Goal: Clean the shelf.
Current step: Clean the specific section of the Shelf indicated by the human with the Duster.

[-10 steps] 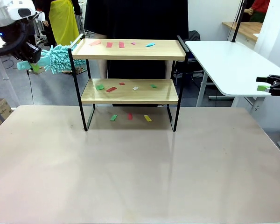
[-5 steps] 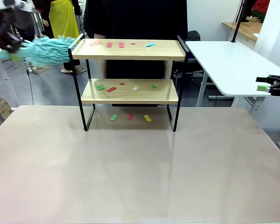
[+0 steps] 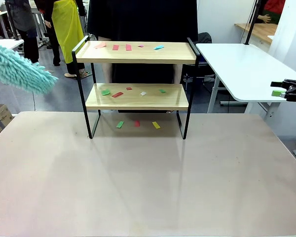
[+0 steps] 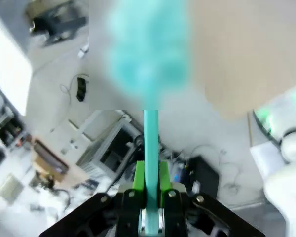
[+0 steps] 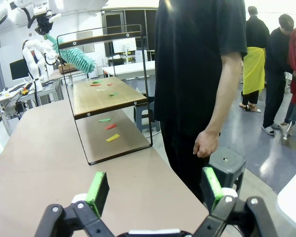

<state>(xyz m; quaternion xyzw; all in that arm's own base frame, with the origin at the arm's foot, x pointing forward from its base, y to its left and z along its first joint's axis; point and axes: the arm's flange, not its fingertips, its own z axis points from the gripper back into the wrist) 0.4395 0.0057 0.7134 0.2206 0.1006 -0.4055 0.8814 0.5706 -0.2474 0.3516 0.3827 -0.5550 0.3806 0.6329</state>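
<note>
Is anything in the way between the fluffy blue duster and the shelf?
Nothing visible is in the way. The duster, clamped in the left end effector, hangs in open air to the left of the shelf, not touching it.

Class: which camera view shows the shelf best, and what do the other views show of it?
The front view: the shelf stands whole, both boards and the coloured scraps on them facing the camera. The right wrist view shows it closer up, from one end. The left wrist view does not show it.
</note>
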